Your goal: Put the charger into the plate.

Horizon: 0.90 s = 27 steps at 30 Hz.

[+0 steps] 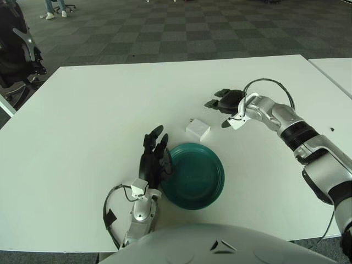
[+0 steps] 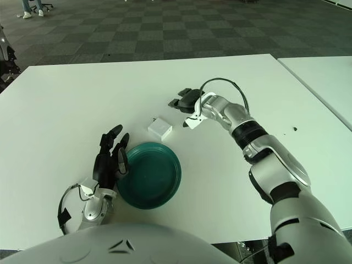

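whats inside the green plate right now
Nothing: the green plate shows only its bare inside. The charger lies on the table just beyond its far rim. The left hand covers the plate's left edge; the right hand, open, is beyond the charger.

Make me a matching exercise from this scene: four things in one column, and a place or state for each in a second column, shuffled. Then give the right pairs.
Things:
1. charger
2. plate
3. left hand
4. right hand

Places or states:
A. dark green, holds nothing, near the table's front edge
B. fingers spread, in the air to the right of the small white block
C. white, lies on the table behind the dish
D. black fingers open, at the dish's left rim

Pairs: 1-C, 2-A, 3-D, 4-B
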Available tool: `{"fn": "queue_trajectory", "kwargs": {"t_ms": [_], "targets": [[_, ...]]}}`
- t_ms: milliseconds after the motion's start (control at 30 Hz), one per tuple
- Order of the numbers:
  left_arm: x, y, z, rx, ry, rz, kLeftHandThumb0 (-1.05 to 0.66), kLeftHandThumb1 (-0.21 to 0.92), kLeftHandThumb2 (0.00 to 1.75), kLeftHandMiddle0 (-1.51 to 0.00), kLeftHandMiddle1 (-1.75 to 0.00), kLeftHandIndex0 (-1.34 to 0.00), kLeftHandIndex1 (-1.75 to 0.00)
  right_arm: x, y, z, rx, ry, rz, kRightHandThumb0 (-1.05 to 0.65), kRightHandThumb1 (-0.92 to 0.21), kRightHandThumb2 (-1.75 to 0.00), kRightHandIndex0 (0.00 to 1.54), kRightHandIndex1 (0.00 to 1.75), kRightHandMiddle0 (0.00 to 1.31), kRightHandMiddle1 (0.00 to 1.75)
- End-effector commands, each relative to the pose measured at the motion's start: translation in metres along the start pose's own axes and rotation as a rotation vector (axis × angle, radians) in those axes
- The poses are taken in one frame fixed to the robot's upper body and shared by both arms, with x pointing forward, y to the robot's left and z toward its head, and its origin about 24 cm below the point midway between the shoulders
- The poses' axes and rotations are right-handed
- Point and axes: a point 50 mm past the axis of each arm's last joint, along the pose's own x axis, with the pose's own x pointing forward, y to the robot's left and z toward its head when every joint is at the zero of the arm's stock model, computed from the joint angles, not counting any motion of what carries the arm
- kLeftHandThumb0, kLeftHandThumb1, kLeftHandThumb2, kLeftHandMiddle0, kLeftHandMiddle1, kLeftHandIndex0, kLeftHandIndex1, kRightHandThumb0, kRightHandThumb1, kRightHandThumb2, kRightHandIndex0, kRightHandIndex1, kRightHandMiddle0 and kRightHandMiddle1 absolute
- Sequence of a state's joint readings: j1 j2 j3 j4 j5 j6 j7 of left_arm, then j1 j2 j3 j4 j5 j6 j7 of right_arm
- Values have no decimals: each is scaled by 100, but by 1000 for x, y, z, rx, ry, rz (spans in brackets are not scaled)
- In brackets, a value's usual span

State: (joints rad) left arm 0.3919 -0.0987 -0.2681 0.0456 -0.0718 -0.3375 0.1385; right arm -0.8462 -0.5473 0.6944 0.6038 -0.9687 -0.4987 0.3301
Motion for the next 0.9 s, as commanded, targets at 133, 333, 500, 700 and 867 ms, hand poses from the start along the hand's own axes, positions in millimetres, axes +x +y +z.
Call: {"fn": "queue_trajectory", "kwargs": {"t_ms": [133,333,500,700,867], "targets": [[-5,-11,-11,-73,70,42,-94,92,98,-47,0,-1,-85,0,-23,0,-63,-67,-18,-105,-92,-56,0,0,0,0],[-5,-13,-11,-78,71,47,-93,92,99,-45,0,0,-83,3,-35,6,-81,-106,-36,-105,-92,-54,0,0,0,0],[-5,-14,-11,-78,69,50,-93,92,98,-47,-1,0,-84,2,-41,10,-87,-144,-46,-105,-92,-51,0,0,0,0],[-5,-16,-11,-77,67,55,-93,92,98,-47,-1,0,-83,2,-46,13,-82,-176,-51,-105,-92,-52,0,0,0,0],[-5,-17,-11,-79,69,62,-92,92,99,-46,-1,0,-83,5,-50,21,-71,-208,-52,-105,-92,-50,0,0,0,0]]}}
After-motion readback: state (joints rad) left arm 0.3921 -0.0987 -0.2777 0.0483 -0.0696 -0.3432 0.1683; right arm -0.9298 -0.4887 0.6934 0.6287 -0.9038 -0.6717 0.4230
